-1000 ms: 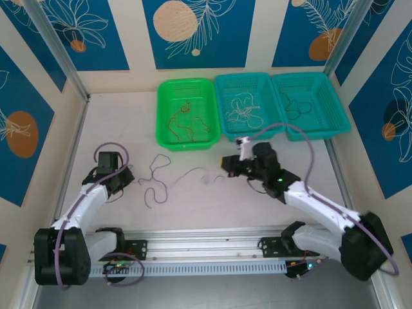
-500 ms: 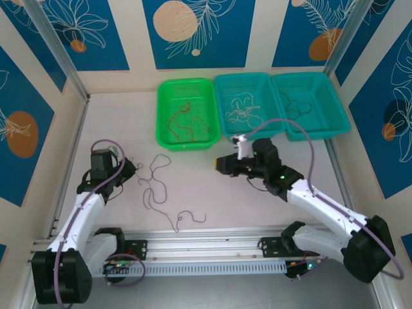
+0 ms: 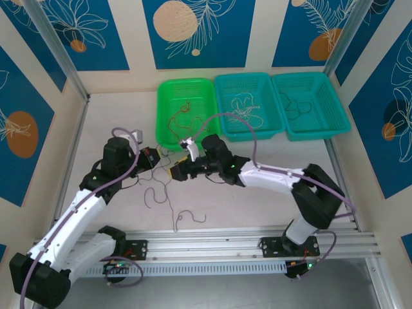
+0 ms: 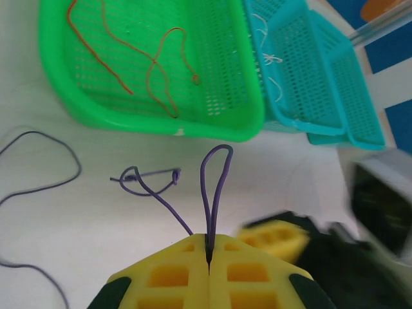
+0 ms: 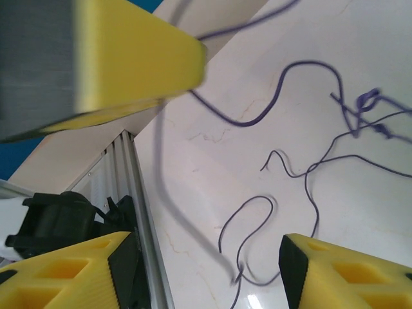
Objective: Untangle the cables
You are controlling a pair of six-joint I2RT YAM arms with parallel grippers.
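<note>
Cables (image 3: 159, 192) sprawl on table (image 3: 257, 206) before green basket (image 3: 162, 122).

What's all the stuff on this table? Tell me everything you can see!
green basket: one, green, back of table, left in the row
teal baskets: two, teal, right of the green one
reddish cables: a few, reddish-brown, in the green basket
pale cables: a few, beige, in the middle basket
dark cable: dark, in the rightmost basket; count unclear
purple cables: several, tangled, on the table
table: one, whitish
left gripper: yellow fingers, shut on a purple loop
right gripper: yellow fingers, open
</note>
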